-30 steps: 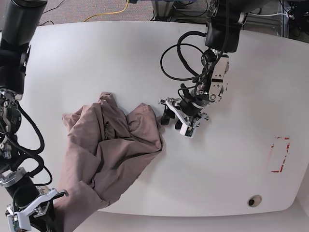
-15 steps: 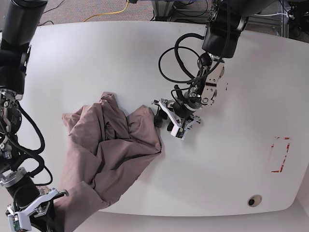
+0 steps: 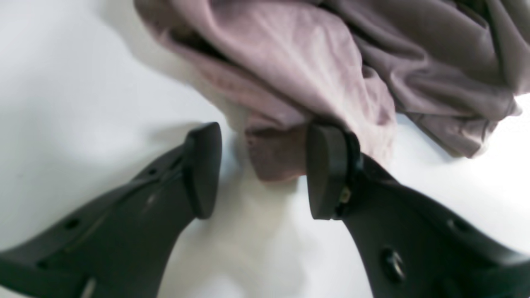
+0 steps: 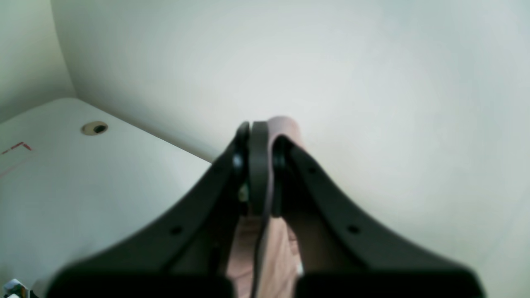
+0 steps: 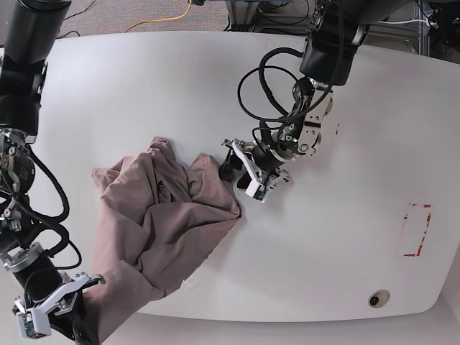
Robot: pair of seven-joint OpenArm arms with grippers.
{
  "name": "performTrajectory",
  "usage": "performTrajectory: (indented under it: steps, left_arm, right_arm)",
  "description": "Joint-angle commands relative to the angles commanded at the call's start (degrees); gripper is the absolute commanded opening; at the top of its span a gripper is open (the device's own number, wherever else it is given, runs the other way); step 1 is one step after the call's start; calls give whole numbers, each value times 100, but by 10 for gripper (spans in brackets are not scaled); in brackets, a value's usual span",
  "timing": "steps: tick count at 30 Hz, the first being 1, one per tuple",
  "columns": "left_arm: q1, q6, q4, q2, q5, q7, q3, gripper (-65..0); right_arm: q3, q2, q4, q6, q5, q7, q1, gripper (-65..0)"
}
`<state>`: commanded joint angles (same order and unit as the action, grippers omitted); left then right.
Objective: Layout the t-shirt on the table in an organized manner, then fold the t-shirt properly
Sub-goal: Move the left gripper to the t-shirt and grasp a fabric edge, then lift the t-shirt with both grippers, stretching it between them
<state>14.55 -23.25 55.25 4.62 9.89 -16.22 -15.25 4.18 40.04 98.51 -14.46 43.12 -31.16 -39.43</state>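
Straddling a t-shirt (image 3: 314,74) fold, left gripper (image 3: 265,169) gapes wide.
The right-wrist view shows right gripper (image 4: 261,165) clamped on cloth, table (image 4: 124,198) beneath.

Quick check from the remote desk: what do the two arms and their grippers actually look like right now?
Both arms are black, jointed tubes. The left gripper has a white and silver body, black fingers with flat rounded pads, and looping black cables above it. The right gripper has a white bracket, matching black fingers, and black cables along the arm.
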Motion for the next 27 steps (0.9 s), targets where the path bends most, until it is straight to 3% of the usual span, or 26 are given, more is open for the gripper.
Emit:
performTrajectory:
  steps: [3, 9, 16, 22, 27]
  left_arm:
    - [62, -18, -255, 70, -9, 0, 9, -504]
    - [229, -18, -598, 79, -18, 0, 0, -642]
    - [202, -26, -571, 44, -9, 0, 35, -650]
    - [141, -44, 220, -360, 0, -53, 510, -650]
    - [-26, -53, 1380, -949, 0, -633, 985, -650]
  right_arm:
    - [0, -9, 0, 0, 0, 0, 0, -650]
    - [0, -9, 0, 0, 0, 0, 0, -650]
    - [0, -9, -9, 0, 0, 0, 0, -650]
    - [-9, -26, -193, 44, 0, 35, -35, -650]
    - [-325, -343, -466, 9, -26, 0, -176, -650]
